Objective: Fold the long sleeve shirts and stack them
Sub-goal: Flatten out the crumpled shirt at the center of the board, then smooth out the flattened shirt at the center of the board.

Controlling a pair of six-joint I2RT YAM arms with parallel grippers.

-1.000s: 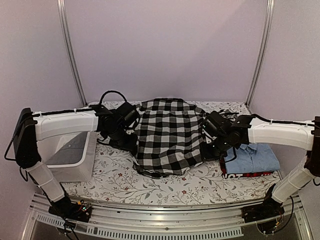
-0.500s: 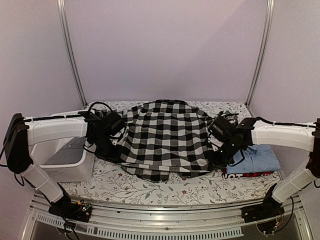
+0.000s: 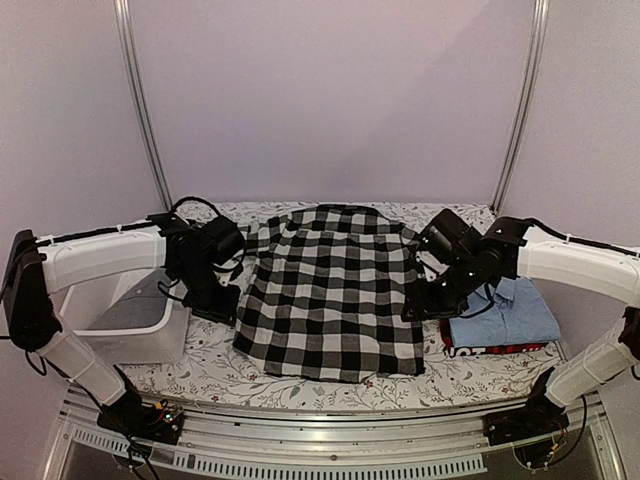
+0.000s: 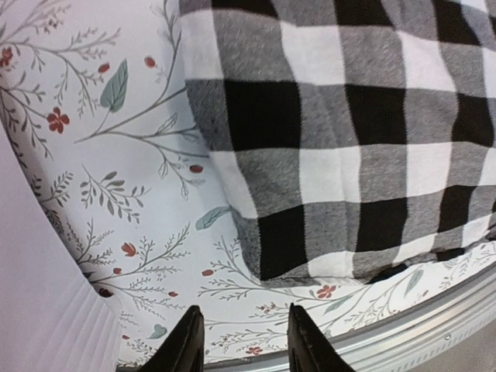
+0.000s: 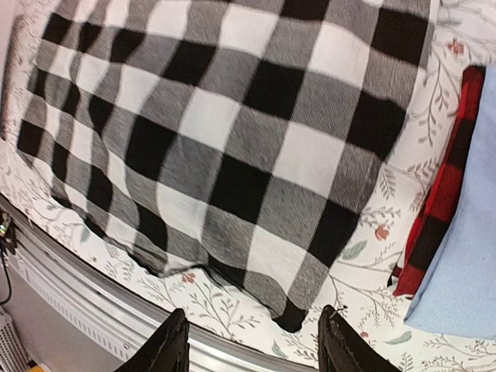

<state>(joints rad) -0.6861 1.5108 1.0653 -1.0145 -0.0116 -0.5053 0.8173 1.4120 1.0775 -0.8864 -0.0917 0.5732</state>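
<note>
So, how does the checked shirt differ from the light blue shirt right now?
The checked shirt lies spread wide at the centre; the light blue shirt is folded small at the right. The checked shirt rests directly on the floral tablecloth; the light blue shirt sits on a red-and-black one. Both are cloth, lying flat.

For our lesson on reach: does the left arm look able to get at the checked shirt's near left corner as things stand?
Probably yes. The left gripper hangs open just beside the checked shirt, with only bare floral tablecloth between it and that corner.
</note>
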